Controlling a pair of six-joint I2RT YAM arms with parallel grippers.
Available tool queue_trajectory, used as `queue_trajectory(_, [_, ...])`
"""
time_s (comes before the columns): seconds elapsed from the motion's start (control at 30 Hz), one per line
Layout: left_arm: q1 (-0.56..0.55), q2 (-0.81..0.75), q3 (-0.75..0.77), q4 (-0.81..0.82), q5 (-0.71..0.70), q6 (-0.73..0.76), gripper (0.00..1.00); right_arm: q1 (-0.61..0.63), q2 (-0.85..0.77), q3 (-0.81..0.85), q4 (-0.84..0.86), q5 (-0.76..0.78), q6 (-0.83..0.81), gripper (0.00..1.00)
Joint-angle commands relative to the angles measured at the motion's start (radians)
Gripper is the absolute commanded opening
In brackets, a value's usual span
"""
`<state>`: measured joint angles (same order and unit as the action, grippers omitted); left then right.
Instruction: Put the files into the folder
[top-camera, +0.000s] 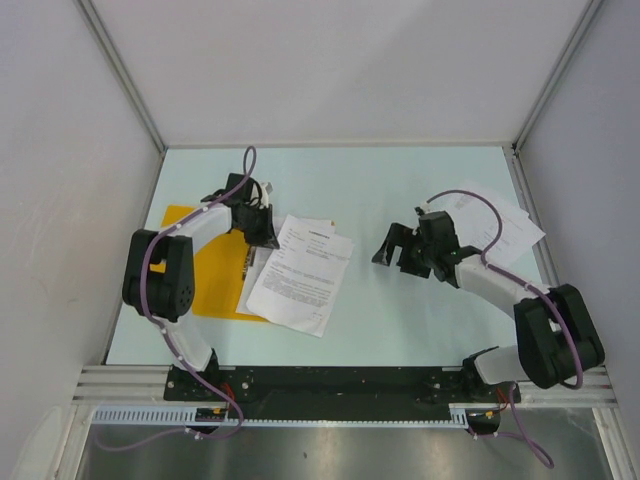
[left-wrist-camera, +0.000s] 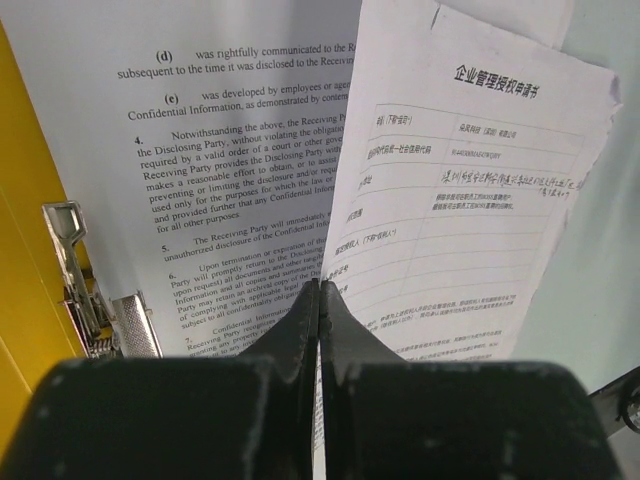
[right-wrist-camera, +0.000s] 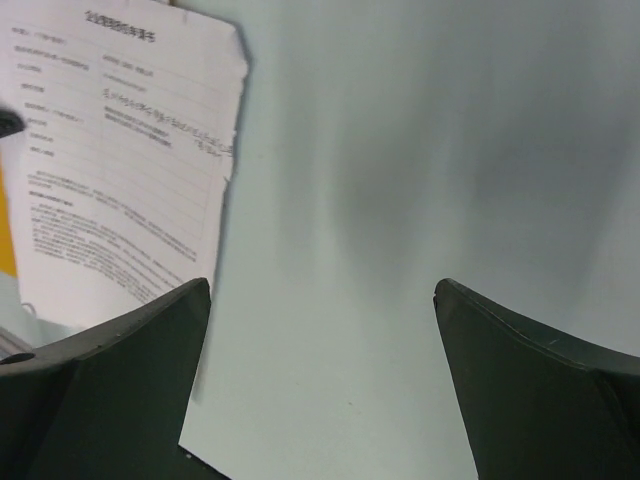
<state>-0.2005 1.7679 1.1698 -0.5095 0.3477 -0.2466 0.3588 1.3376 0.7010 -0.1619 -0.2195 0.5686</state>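
Orange-yellow, the folder (top-camera: 205, 285) lies flat on the left side of the pale worktop (top-camera: 400, 320), partly under my left arm (top-camera: 205, 228). The files (top-camera: 300, 285) sit in a loose fan just to its right, their left edges overlapping the folder's right edge. From the left wrist camera I see the left jaws clenched, tips together on the left edge of a form sheet (left-wrist-camera: 470, 190) printed with a table and a line of handwriting. This sheet lies skewed over a page of numbered English paragraphs (left-wrist-camera: 230, 170). A metal clip (left-wrist-camera: 65, 250) shows on the yellow surface at the left of that view.

My right arm (top-camera: 490, 280) reaches in from the right, well apart from the stack. The right jaws are released and spread wide, with bare worktop between them and the form sheet (right-wrist-camera: 120, 150) off to their left. One more printed sheet (top-camera: 505, 225) rests near the right edge of the worktop, behind the right arm and partly covered by it.
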Motion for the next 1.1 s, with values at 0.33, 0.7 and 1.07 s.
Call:
queue_trajectory(0.33, [0.046, 0.039, 0.008, 0.039, -0.004, -0.005, 0.0, 0.177, 0.365, 0.017, 0.504, -0.04, 0.284, 0.94])
queue_trajectory(0.7, [0.049, 0.056, 0.007, 0.045, 0.019, -0.002, 0.0, 0.238, 0.512, 0.017, 0.694, -0.015, 0.387, 0.69])
queue_trajectory(1.07, [0.049, 0.054, 0.008, 0.051, 0.027, -0.006, 0.0, 0.229, 0.546, 0.018, 0.822, -0.043, 0.344, 0.09])
